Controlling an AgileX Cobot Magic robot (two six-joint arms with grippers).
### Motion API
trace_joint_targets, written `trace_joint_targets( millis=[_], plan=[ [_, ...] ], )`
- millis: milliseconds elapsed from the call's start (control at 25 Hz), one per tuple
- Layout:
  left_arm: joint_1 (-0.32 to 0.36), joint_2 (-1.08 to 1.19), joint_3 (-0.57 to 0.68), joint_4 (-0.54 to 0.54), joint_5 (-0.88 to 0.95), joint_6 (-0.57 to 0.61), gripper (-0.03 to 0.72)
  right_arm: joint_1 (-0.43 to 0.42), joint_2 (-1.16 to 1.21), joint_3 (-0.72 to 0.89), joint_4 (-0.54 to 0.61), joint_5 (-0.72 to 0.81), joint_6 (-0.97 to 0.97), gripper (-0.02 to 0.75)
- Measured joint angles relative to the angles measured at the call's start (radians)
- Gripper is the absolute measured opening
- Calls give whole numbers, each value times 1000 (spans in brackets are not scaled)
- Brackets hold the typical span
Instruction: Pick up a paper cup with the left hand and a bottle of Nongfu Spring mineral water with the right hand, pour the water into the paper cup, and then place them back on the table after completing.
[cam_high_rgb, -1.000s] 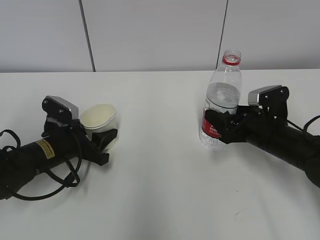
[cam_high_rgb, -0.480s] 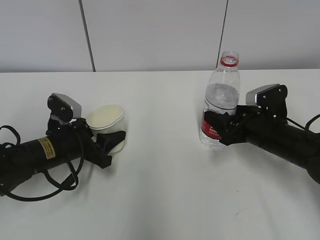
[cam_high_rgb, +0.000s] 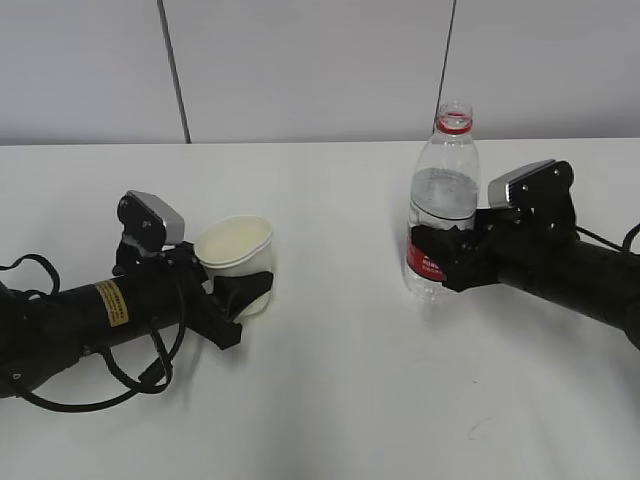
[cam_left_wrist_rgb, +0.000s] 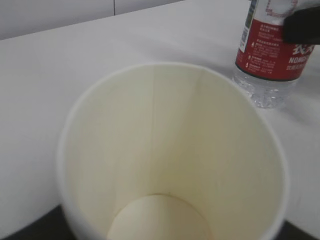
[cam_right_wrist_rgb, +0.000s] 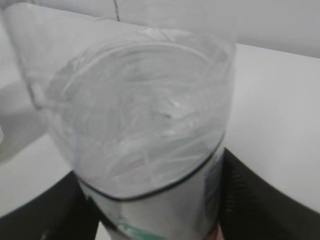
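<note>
My left gripper (cam_high_rgb: 240, 290), on the arm with the yellow sticker, is shut on the white paper cup (cam_high_rgb: 236, 260) and holds it just above the table (cam_high_rgb: 330, 380) at left of centre. The cup fills the left wrist view (cam_left_wrist_rgb: 170, 150); it is empty and hides the jaws. My right gripper (cam_high_rgb: 440, 255) is shut on the uncapped, red-labelled Nongfu Spring bottle (cam_high_rgb: 442, 200), held upright and slightly raised. Clear water (cam_high_rgb: 440, 195) fills it to about the shoulder. The bottle fills the right wrist view (cam_right_wrist_rgb: 145, 125), with black fingers (cam_right_wrist_rgb: 250, 200) on both sides.
A grey panelled wall (cam_high_rgb: 300, 70) runs behind the table's far edge. A small dark scuff (cam_high_rgb: 480, 425) marks the tabletop at the front right. The bottle's red label also shows in the left wrist view (cam_left_wrist_rgb: 272, 45), to the cup's upper right.
My left arm has carried the cup rightward, towards the bottle. My right gripper has moved slightly with the bottle, which stays upright.
</note>
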Motion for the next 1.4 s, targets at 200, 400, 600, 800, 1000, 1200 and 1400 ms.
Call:
trace_joint_targets(
  millis=[200, 400, 600, 800, 1000, 1200, 1400],
  plan=[
    [0, 0, 0, -3, 0, 0, 368, 0, 0, 0, -15, -4, 0, 459],
    [0, 0, 0, -4, 0, 0, 368, 0, 0, 0, -19, -4, 11, 448],
    [0, 0, 0, -4, 0, 0, 368, 0, 0, 0, -19, -4, 17, 406],
    [-2, 0, 0, -3, 0, -2, 368, 0, 0, 0, -22, -8, 19, 398],
    [-5, 0, 0, 10, 0, -13, 367, 0, -2, 0, -22, -22, 1, 396],
    [-5, 0, 0, 21, 0, -22, 367, 0, -23, -15, -24, 52, -10, 395],
    [-5, 0, -20, 47, 1, -51, 367, 2, -55, -49, -33, 160, -12, 395]
  ],
)
